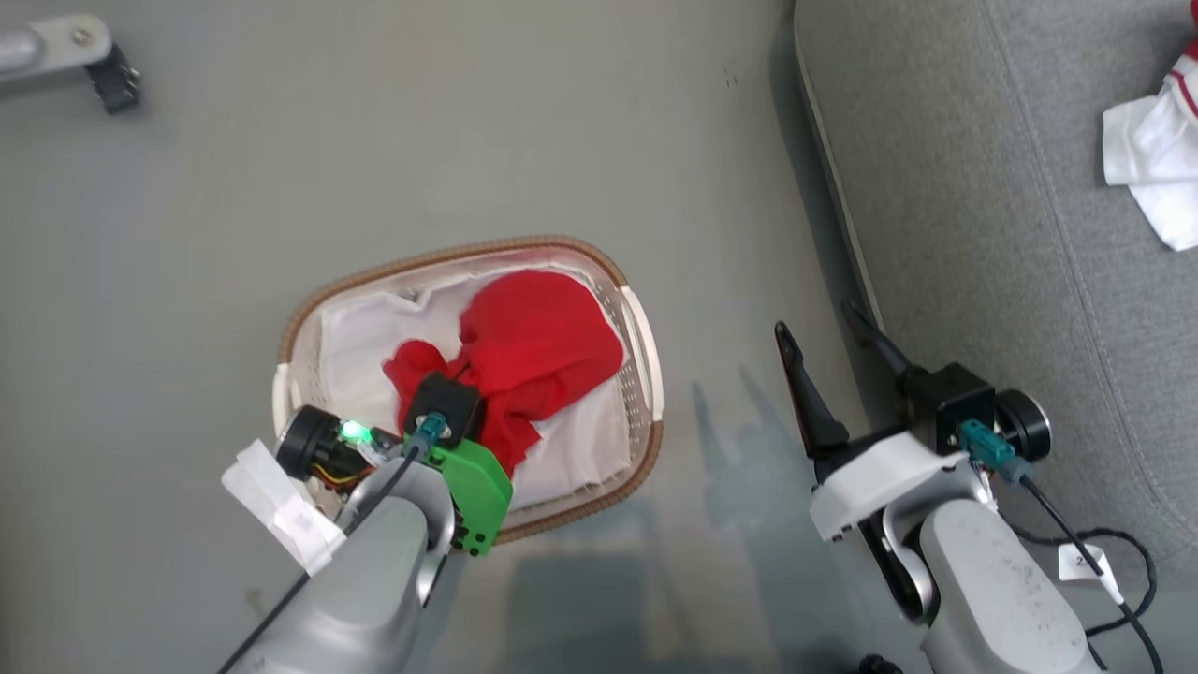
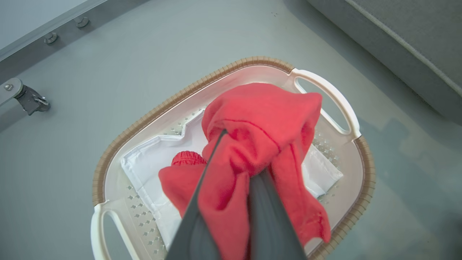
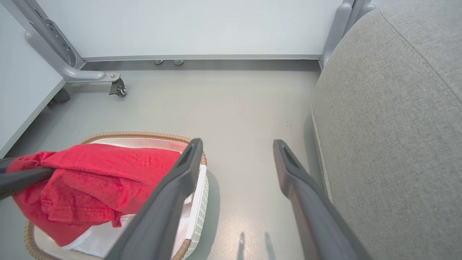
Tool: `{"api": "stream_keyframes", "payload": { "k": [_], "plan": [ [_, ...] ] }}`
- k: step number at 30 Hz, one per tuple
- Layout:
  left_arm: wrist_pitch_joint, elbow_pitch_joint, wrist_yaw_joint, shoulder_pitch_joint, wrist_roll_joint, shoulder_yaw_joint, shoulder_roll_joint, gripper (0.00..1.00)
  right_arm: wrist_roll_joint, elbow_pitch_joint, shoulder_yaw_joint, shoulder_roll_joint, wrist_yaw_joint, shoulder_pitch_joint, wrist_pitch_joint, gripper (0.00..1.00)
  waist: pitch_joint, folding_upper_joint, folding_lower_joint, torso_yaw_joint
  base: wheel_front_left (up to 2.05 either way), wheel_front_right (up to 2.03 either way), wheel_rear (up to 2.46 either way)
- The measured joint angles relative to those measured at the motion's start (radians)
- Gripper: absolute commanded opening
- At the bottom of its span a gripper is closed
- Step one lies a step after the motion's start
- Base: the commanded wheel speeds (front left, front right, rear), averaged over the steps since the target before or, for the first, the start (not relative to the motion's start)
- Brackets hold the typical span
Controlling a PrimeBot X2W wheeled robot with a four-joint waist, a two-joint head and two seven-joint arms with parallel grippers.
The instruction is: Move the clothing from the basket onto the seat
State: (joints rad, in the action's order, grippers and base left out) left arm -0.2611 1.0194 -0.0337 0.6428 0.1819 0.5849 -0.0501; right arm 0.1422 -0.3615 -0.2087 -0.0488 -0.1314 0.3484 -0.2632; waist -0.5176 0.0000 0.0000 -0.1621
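The red clothing (image 1: 538,346) is bunched over the white liner (image 1: 374,337) inside the oval basket (image 1: 449,257) on the floor. My left gripper (image 1: 459,388) reaches over the basket from the near side. In the left wrist view the left gripper (image 2: 242,153) is shut on a fold of the clothing (image 2: 260,119), which hangs raised above the basket (image 2: 144,119). My right gripper (image 1: 816,320) stands open and empty between the basket and the grey seat (image 1: 983,234). From the right wrist, the right gripper (image 3: 238,144) points over bare floor, with the clothing (image 3: 97,169) at left and the seat (image 3: 389,126) at right.
A white piece of fabric with a red stripe (image 1: 1151,159) lies on the seat at the far right. A metal frame leg with a caster (image 1: 112,80) stands on the floor at the far left. A black cable (image 1: 1104,552) trails beside my right forearm.
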Motion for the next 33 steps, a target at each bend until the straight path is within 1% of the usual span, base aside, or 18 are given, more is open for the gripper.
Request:
{"api": "stream_keyframes", "payload": {
  "k": [7, 17, 21, 24, 33],
  "plan": [
    [0.000, -0.167, 0.020, -0.103, 0.020, -0.010, 0.000, 0.00, -0.012, 0.014, 0.016, 0.000, 0.000, -0.072, 0.000, 1.00, 0.121, 0.0000, 0.0000, 0.038, 0.00, 0.00, 0.00],
    [-0.001, -0.410, 0.017, -0.220, 0.018, -0.099, 0.000, 0.00, -0.017, 0.055, 0.026, 0.000, 0.000, -0.160, 0.000, 1.00, 0.276, 0.0000, -0.0001, 0.080, 0.00, 0.00, 0.00],
    [-0.001, -0.504, 0.009, -0.240, 0.016, -0.124, 0.000, 0.00, -0.014, 0.058, 0.028, 0.000, 0.000, -0.192, 0.000, 1.00, 0.328, 0.0000, -0.0001, 0.092, 0.00, 0.00, 0.00],
    [-0.001, -0.566, 0.002, -0.250, 0.033, -0.128, 0.000, 0.00, -0.014, 0.059, 0.028, 0.000, 0.000, -0.207, 0.000, 1.00, 0.361, 0.0000, 0.0000, 0.101, 0.00, 0.00, 0.00],
    [-0.001, -0.762, 0.005, -0.249, 0.079, -0.120, 0.001, 0.00, -0.013, 0.060, 0.022, 0.000, 0.000, -0.238, 0.000, 1.00, 0.427, 0.0000, -0.0001, 0.119, 0.00, 0.00, 0.00]
  ]
}}
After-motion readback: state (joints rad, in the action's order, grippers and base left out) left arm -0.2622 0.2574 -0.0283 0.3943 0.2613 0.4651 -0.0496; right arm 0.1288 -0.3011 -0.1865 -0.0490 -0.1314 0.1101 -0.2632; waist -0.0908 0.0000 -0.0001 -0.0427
